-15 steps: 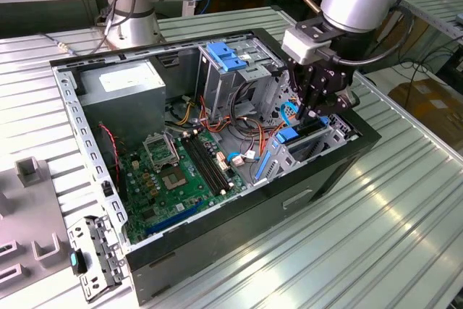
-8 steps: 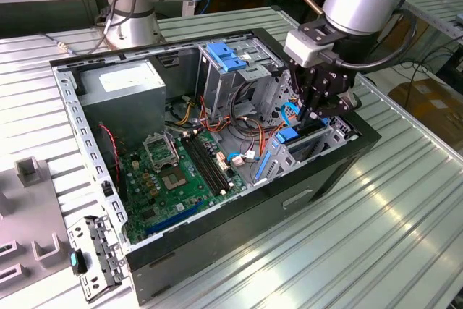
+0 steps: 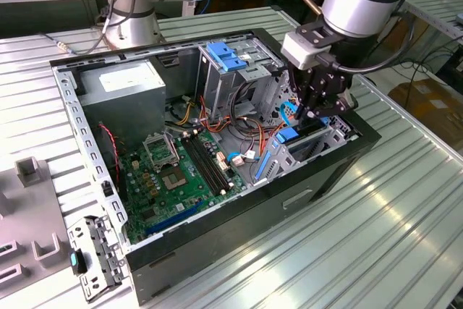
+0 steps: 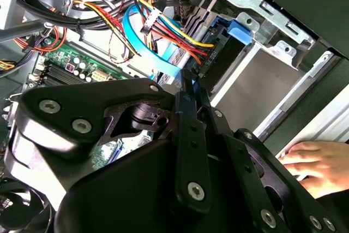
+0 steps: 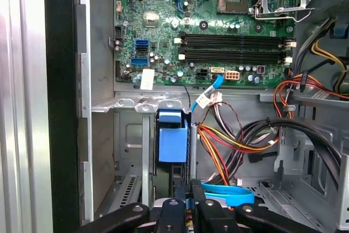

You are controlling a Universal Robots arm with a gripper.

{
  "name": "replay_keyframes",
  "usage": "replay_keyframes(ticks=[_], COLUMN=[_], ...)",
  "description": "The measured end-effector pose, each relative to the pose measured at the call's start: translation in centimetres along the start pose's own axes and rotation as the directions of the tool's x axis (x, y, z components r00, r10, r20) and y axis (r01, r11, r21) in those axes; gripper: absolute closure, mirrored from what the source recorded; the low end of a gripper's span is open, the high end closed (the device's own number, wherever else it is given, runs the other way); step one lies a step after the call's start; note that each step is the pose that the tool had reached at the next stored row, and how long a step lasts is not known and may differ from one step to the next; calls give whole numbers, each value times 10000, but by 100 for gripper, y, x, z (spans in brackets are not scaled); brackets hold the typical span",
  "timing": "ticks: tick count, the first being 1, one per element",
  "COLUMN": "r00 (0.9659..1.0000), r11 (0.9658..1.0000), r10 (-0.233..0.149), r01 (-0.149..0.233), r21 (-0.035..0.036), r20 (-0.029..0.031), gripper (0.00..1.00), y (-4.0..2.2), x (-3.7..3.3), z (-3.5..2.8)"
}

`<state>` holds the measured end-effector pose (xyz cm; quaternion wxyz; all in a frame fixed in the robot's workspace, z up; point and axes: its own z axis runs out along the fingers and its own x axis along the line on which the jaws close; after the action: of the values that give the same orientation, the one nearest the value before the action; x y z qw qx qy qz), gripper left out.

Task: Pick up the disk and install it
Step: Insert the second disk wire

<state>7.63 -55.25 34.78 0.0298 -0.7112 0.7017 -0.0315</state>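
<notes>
The gripper [image 3: 312, 110] hangs in the drive bay [image 3: 318, 139], jaws pinched together on the blue cable; the disk [image 5: 173, 145] stands edge-up directly below.

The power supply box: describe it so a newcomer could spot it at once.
Find the open black computer case on the ribbed metal table. Beyond the green motherboard, toward the exterior view's left, sits a large grey metal box. It carries a white sticker.

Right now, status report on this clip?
End effector low at drive bay. Disk in bay slot. Blue cable in jaws, person's hand close by.
</notes>
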Motion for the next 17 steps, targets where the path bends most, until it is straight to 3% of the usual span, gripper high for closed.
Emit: replay_keyframes(ticks=[17], r00=[10000], r11=[10000], r10=[-9], r01=[9], r21=[34], r20=[4], gripper=[84], y=[0], x=[19], z=[-8])
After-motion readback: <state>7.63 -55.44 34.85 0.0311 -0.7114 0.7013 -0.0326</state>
